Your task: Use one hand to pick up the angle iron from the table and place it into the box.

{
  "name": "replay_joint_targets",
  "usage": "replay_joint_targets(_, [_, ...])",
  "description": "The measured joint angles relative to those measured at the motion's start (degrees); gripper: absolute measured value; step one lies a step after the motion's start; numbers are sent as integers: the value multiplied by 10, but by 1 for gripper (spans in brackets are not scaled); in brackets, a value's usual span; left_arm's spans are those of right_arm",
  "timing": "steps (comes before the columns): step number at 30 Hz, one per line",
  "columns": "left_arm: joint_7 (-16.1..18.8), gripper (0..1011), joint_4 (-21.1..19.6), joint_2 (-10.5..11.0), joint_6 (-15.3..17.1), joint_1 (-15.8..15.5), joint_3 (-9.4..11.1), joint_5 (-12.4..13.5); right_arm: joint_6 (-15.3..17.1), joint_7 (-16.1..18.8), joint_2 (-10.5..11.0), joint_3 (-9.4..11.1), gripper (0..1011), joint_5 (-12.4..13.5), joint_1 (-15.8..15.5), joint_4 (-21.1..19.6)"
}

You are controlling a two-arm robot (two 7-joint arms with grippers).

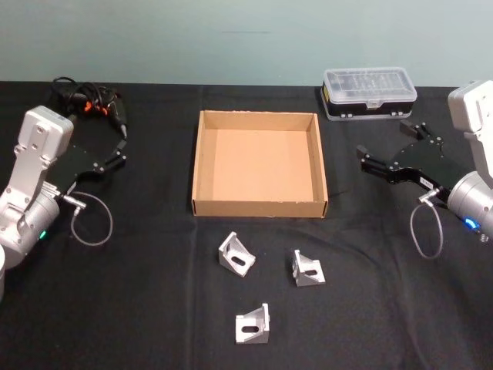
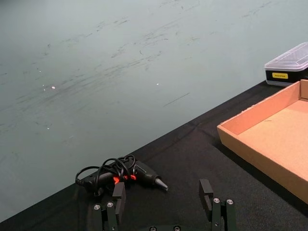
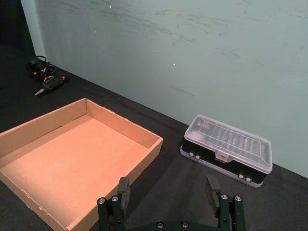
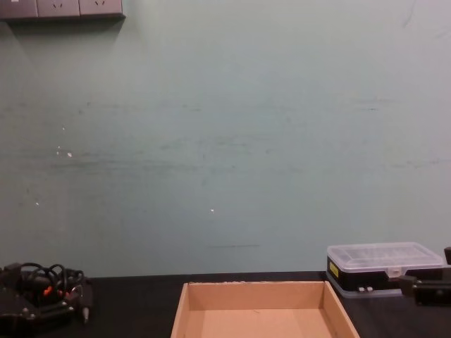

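Nearside, head view shows angle irons (image 1: 238, 254); left gripper (image 2: 162, 192), right gripper (image 3: 167, 187) fingers seemingly spread.

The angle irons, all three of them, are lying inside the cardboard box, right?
No. All three angle irons lie on the table, in front of the box, not inside it. The head view shows the box empty.

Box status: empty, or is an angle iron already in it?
Empty. The box floor is bare cardboard in the head and right wrist views; all three angle irons lie on the table in front of it.
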Motion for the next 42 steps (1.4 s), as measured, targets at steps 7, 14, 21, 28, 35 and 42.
replay_joint_targets(7, [0, 1000, 0, 0, 0, 0, 0, 0, 0, 0, 0, 0, 1004, 0, 0, 0])
replay_joint_targets(14, [0, 1000, 0, 0, 0, 0, 0, 0, 0, 0, 0, 0, 1004, 0, 0, 0])
replay_joint_targets(21, [0, 1000, 0, 0, 0, 0, 0, 0, 0, 0, 0, 0, 1004, 0, 0, 0])
replay_joint_targets(28, [0, 1000, 0, 0, 0, 0, 0, 0, 0, 0, 0, 0, 1004, 0, 0, 0])
replay_joint_targets(35, [0, 1000, 0, 0, 0, 0, 0, 0, 0, 3, -2, 1, 1004, 0, 0, 0])
replay_joint_targets(42, [0, 1000, 0, 0, 0, 0, 0, 0, 0, 28, -8, 12, 1004, 8, 1, -1])
